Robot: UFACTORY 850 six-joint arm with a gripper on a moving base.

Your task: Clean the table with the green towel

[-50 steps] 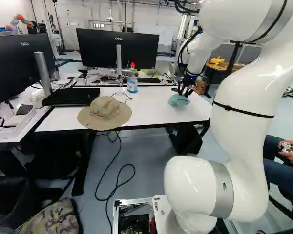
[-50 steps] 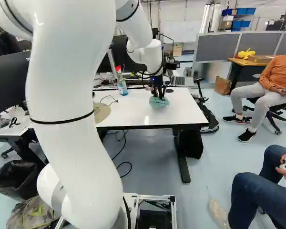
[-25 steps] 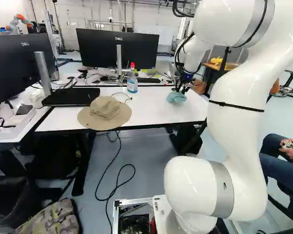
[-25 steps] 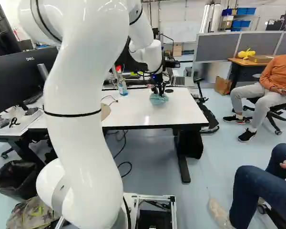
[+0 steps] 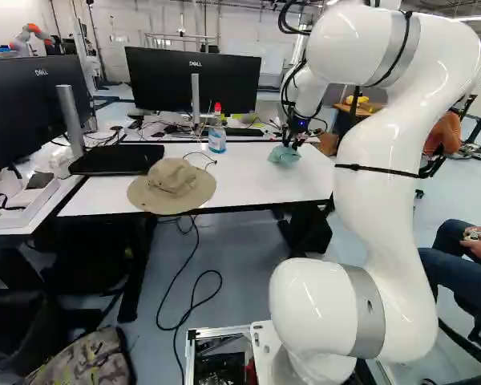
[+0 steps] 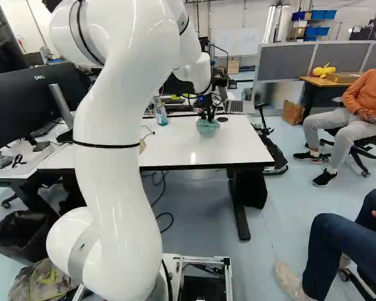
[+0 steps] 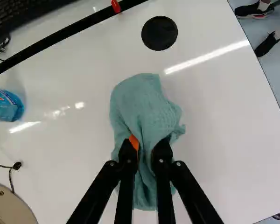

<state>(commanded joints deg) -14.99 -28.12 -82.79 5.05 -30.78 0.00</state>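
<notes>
In the left base view, our gripper (image 5: 291, 143) holds the towel (image 5: 284, 156) down on the table (image 5: 244, 172), toward the far edge and to the right of the bottle (image 5: 217, 139). We judge the wiping to be under way: the towel is in hand and on the surface. What is left we can only guess, since no picture marks wiped from unwiped; the stretch around the hat (image 5: 174, 181) and along the near edge probably still needs a pass, and both hat and bottle could get in the way. Against the earlier frames, the towel has slid leftward and away from the near edge, carried by the gripper, and our arm (image 5: 385, 180) has swung the same way. Hat, bottle and base stay put.

In the right base view, the towel sits just beside the black disc (image 6: 222, 119). Here too it has shifted toward the far edge, while our arm now hides more of the hat.

In the wrist view, we see both fingers clenched on the towel from two sides, cloth bunched between them and an orange pad (image 7: 134, 143) pressed to it. The towel spreads ahead of and under the gripper; we have no earlier wrist picture to compare.
</notes>
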